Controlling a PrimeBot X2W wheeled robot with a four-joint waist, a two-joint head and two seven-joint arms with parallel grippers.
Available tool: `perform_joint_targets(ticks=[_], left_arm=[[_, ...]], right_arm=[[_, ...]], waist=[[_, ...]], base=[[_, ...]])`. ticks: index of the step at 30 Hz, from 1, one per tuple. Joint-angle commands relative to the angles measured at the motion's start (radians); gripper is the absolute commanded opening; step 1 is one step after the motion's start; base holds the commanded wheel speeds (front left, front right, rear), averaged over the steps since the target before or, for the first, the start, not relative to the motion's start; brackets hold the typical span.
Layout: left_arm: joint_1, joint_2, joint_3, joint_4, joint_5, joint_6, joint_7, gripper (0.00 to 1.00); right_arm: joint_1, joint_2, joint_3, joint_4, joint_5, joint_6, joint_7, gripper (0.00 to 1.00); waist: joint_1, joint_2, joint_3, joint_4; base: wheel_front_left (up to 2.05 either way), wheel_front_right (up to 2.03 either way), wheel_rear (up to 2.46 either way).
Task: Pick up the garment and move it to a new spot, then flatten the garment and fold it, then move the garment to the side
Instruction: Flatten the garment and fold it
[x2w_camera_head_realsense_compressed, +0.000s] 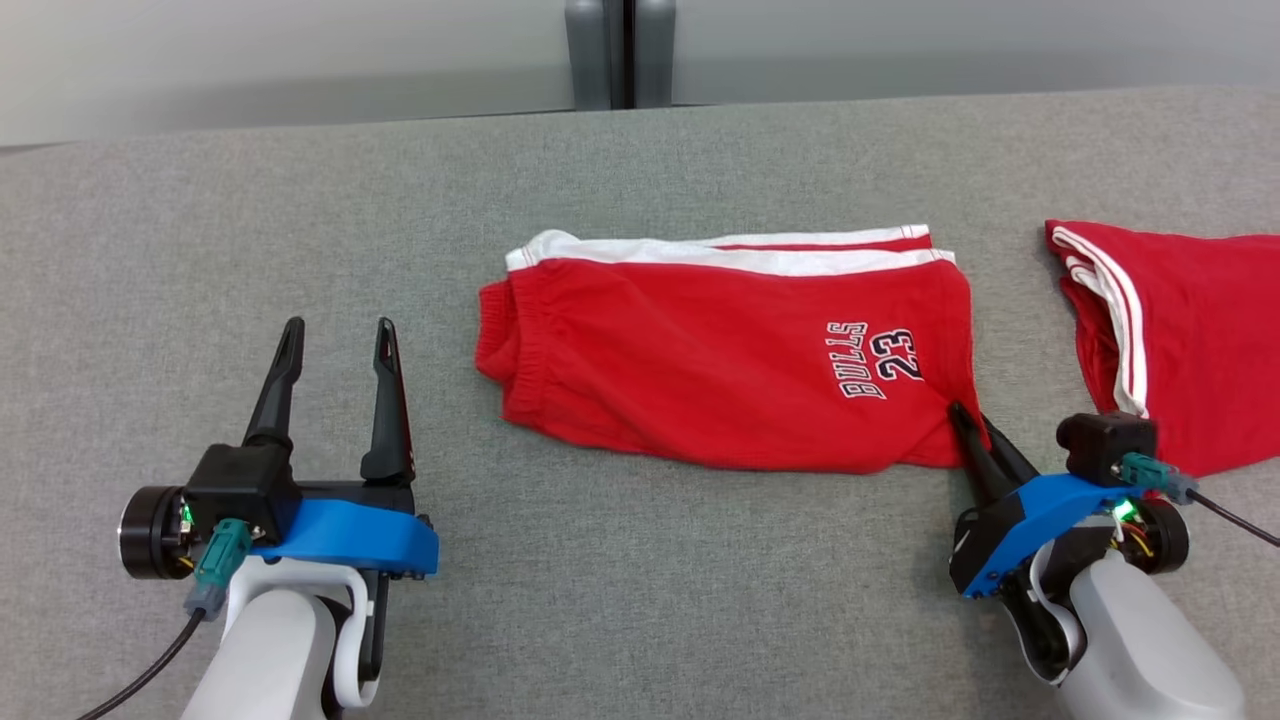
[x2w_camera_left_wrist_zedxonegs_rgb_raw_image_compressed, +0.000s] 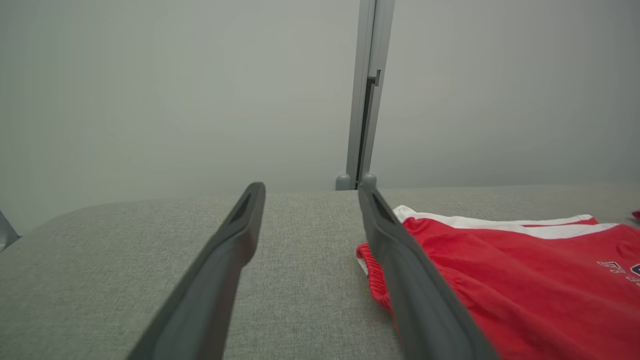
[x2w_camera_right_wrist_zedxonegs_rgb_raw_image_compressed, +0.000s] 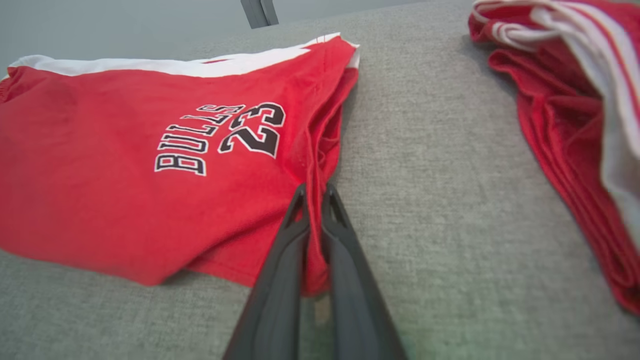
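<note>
The garment (x2w_camera_head_realsense_compressed: 720, 360) is a pair of red shorts with white trim and a "BULLS 23" print, lying folded and flat in the middle of the grey table. My right gripper (x2w_camera_head_realsense_compressed: 965, 420) is shut on the garment's near right corner; in the right wrist view a ridge of red cloth (x2w_camera_right_wrist_zedxonegs_rgb_raw_image_compressed: 312, 220) is pinched between its fingers (x2w_camera_right_wrist_zedxonegs_rgb_raw_image_compressed: 285, 250). My left gripper (x2w_camera_head_realsense_compressed: 335, 335) is held open above the bare table left of the garment, holding nothing. The left wrist view shows the waistband end of the garment (x2w_camera_left_wrist_zedxonegs_rgb_raw_image_compressed: 500, 270) just right of the left gripper (x2w_camera_left_wrist_zedxonegs_rgb_raw_image_compressed: 310, 190).
A second red garment with white stripes (x2w_camera_head_realsense_compressed: 1180, 330) lies at the table's right edge, also in the right wrist view (x2w_camera_right_wrist_zedxonegs_rgb_raw_image_compressed: 575, 100). The grey cloth table (x2w_camera_head_realsense_compressed: 250, 230) runs back to a pale wall with a grey vertical post (x2w_camera_head_realsense_compressed: 620, 50).
</note>
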Motion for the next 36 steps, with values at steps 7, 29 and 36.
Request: perform_joint_targets(ticks=[7, 29, 36], left_arm=[[0.024, 0.005, -0.009, -0.013, -0.009, 0.007, 0.009, 1.0], [0.009, -0.025, -0.059, 0.046, -0.017, -0.002, 0.004, 1.0], [0.005, -0.032, -0.057, 0.058, -0.026, 0.001, -0.006, 1.0]], right_arm=[[0.012, -0.019, -0.025, -0.019, -0.004, 0.0, 0.017, 0.0], [-0.193, 0.116, 0.321, -0.107, 0.078, 0.0, 0.177, 0.0], [-0.187, 0.116, 0.498, -0.068, 0.181, 0.0, 0.14, 0.0]], waist=[[0.0, -0.0001, -0.016, 0.002], [0.0, -0.0001, -0.064, 0.138], [0.0, -0.0001, -0.051, 0.162]], base=[[0.0, 0.0, 0.0], [0.0, 0.0, 0.0], [0.0, 0.0, 0.0]])
